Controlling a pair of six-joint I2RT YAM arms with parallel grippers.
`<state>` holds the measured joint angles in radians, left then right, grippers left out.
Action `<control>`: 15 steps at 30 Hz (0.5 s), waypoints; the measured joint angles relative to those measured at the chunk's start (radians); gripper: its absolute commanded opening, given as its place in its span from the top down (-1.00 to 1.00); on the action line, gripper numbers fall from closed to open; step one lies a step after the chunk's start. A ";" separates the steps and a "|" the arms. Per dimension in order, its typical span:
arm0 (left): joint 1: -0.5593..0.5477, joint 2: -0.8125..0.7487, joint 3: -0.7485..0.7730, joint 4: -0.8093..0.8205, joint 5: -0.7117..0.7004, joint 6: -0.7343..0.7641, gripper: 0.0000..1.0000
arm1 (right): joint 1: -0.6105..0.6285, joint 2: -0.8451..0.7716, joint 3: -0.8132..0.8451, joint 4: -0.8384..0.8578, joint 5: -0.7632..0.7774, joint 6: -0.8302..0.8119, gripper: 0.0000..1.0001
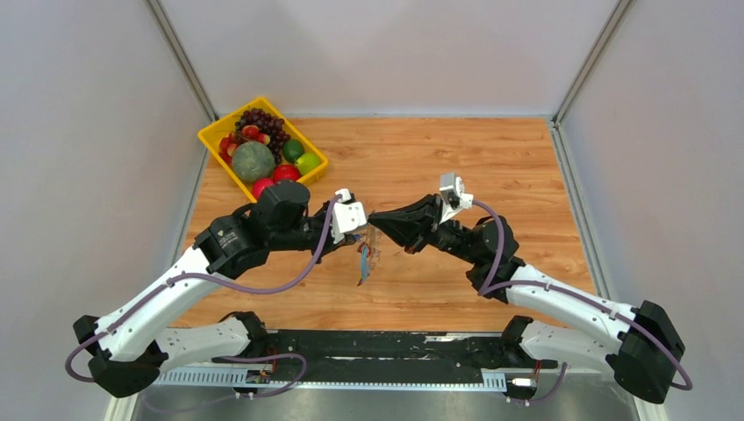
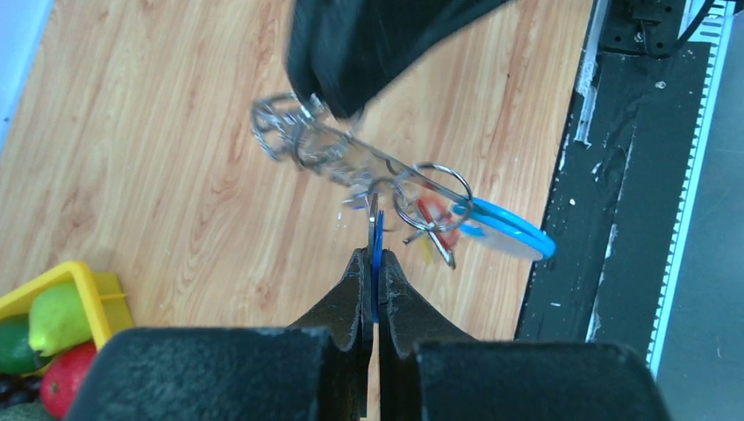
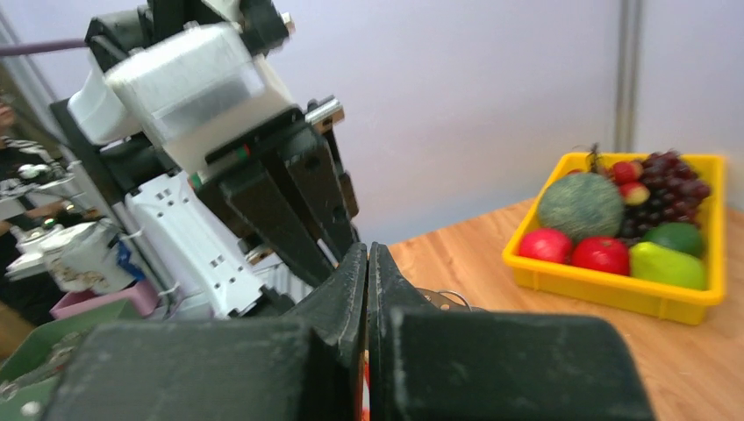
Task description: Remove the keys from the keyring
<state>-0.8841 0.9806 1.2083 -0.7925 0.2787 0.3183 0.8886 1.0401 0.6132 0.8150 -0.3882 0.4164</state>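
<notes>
Left gripper clamped on a blue-tagged key; right gripper pinching the keyring above the table.

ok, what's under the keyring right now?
Under the keyring: wooden table, visible through the loops. The right pincer covers part of its grey chain end, so the grip there is hidden.

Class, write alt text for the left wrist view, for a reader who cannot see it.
The left hand pinches a blue-tagged key hanging on the keyring, whose grey chain end the right hand grips at the top. Below lies a wooden table, with a yellow fruit tray at lower left.
</notes>
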 measured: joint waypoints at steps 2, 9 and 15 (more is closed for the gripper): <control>0.000 0.006 -0.010 0.010 0.007 -0.014 1.00 | 0.000 -0.034 0.001 -0.027 0.044 -0.027 1.00; 0.000 0.007 -0.013 0.053 -0.056 -0.055 1.00 | 0.000 -0.049 -0.013 -0.101 0.070 -0.058 1.00; 0.000 0.014 0.019 0.052 -0.156 -0.079 1.00 | 0.000 -0.105 -0.082 -0.132 0.124 -0.076 1.00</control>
<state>-0.8841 0.9951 1.2270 -0.7406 0.1223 0.2390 0.8886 0.9356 0.5316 0.6830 -0.2646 0.3401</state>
